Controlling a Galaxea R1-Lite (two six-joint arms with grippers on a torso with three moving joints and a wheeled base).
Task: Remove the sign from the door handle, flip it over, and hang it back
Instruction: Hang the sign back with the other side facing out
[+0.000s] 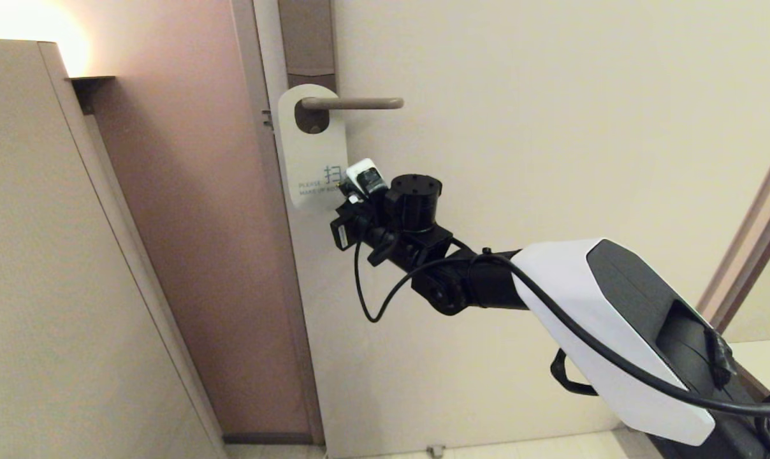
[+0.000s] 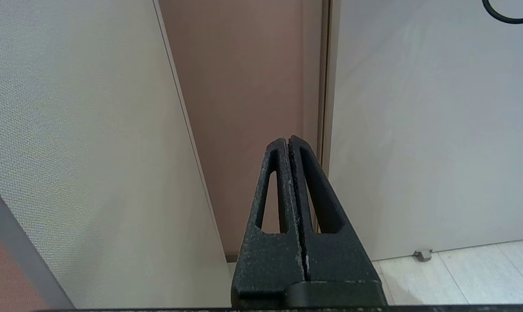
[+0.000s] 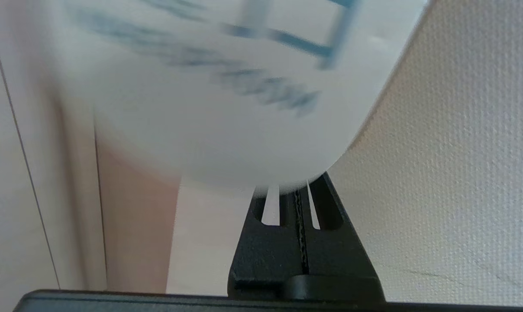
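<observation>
The sign (image 1: 312,150) hangs by its oval hole on the door handle (image 1: 353,102), white face out, with teal "PLEASE MAKE UP ROOM" lettering. My right gripper (image 1: 347,188) is at the sign's lower right corner. In the right wrist view its fingers are shut, and their tips (image 3: 297,190) go out of sight behind the sign's (image 3: 227,121) rounded lower edge; the card lies flat across them, not between them. My left gripper (image 2: 288,139) is shut on nothing, low down and facing the wall by the door; the head view does not show it.
The handle sits on a tall brown backplate (image 1: 308,38) at the left edge of the pale door (image 1: 551,127). Left of the door are a brownish wall strip (image 1: 187,223) and a beige panel (image 1: 41,255). A small door stop (image 1: 435,450) is on the floor.
</observation>
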